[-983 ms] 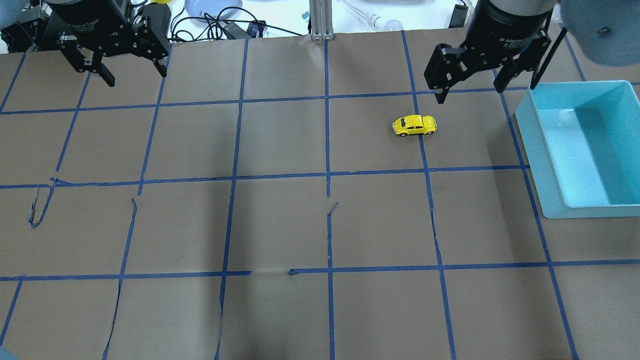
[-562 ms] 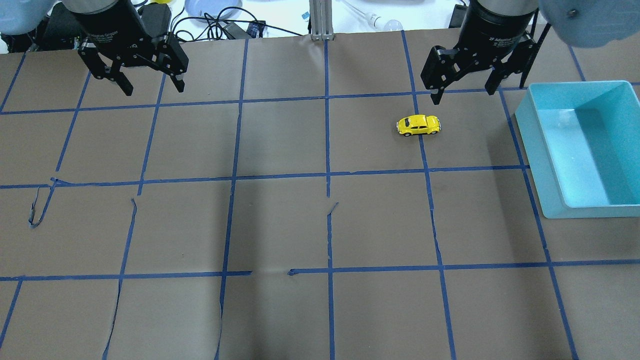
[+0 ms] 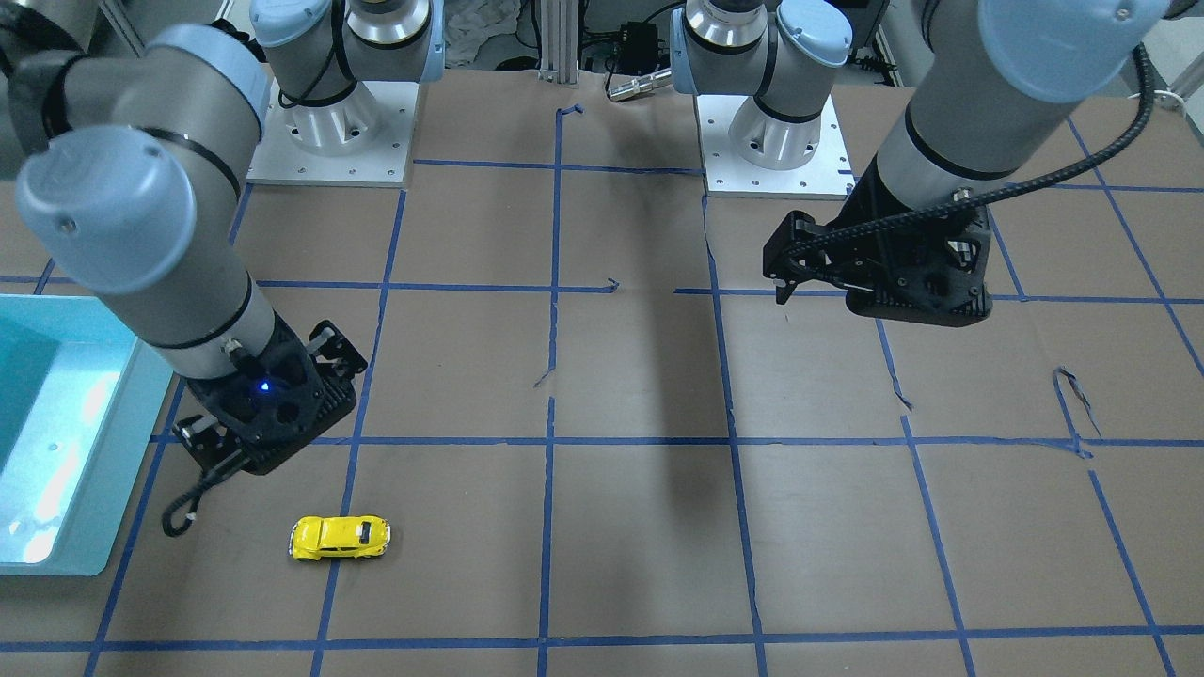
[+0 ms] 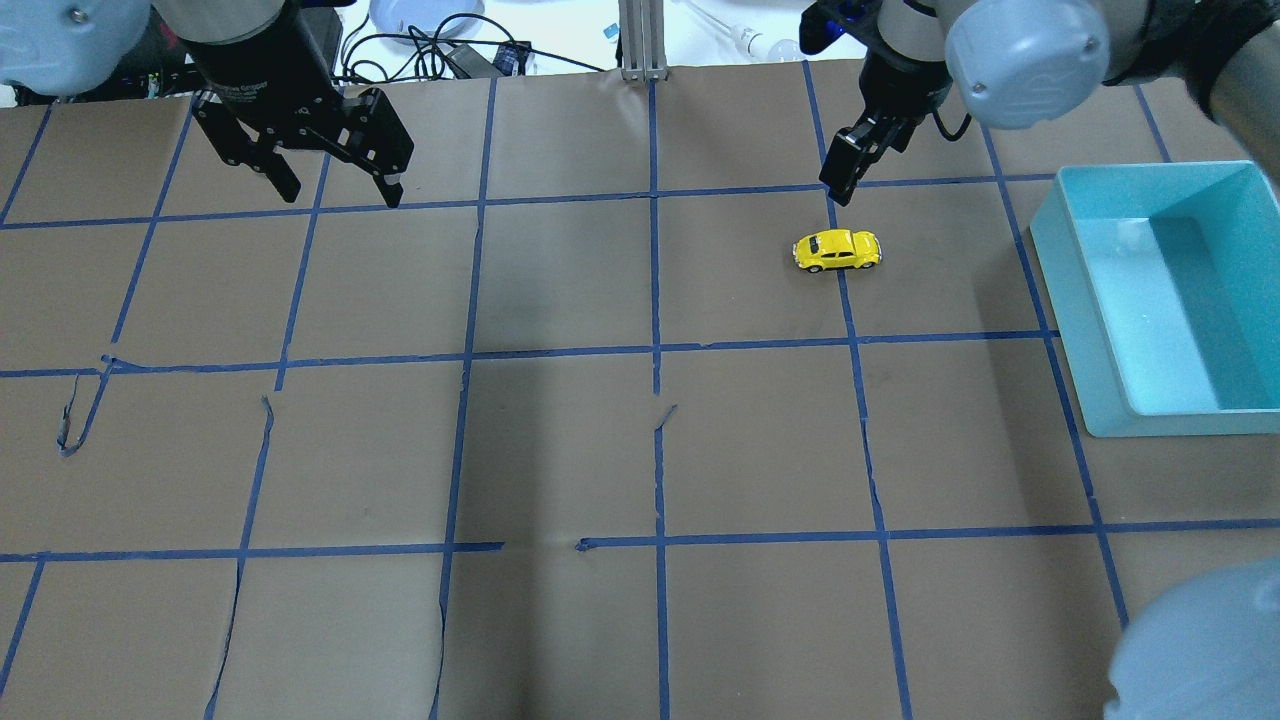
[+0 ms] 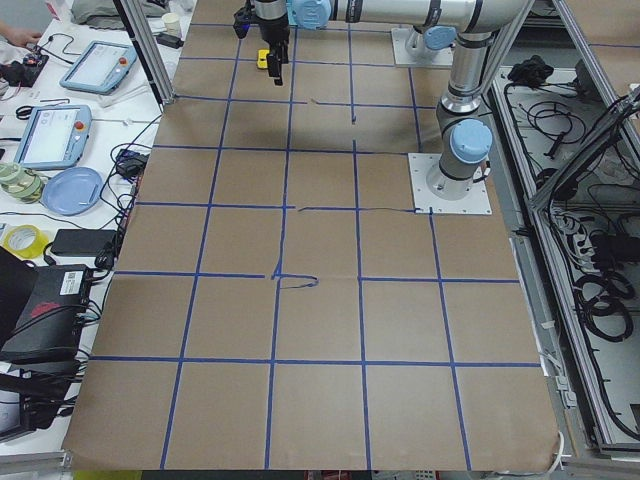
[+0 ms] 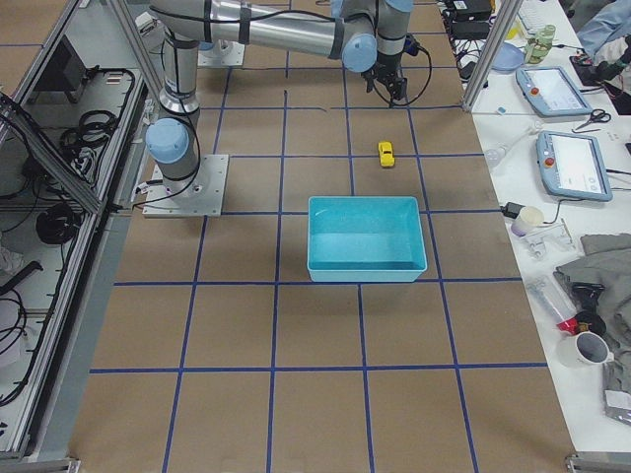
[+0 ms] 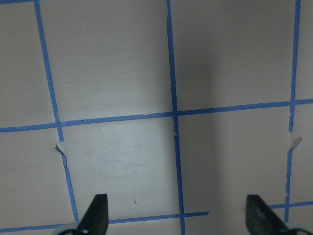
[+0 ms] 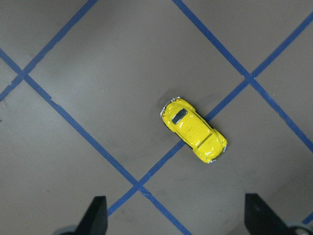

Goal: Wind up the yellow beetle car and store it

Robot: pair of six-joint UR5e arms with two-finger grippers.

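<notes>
The yellow beetle car stands on its wheels on the brown paper, on a blue tape line, right of centre. It also shows in the front-facing view and the right side view. My right gripper hovers just beyond the car, turned edge-on to the overhead camera. In the right wrist view the car lies diagonally ahead of the right gripper, which is open and empty. My left gripper is open and empty over the far left of the table, and the left wrist view shows only paper and tape.
An open teal bin stands at the right edge of the table, a short way from the car. Cables and a blue plate lie behind the table's far edge. Part of my right arm fills the overhead view's lower right corner.
The car rolled slightly right, then stayed. My right gripper turned edge-on and shifted left, still beyond the car. My left gripper moved right and nearer over the table.
</notes>
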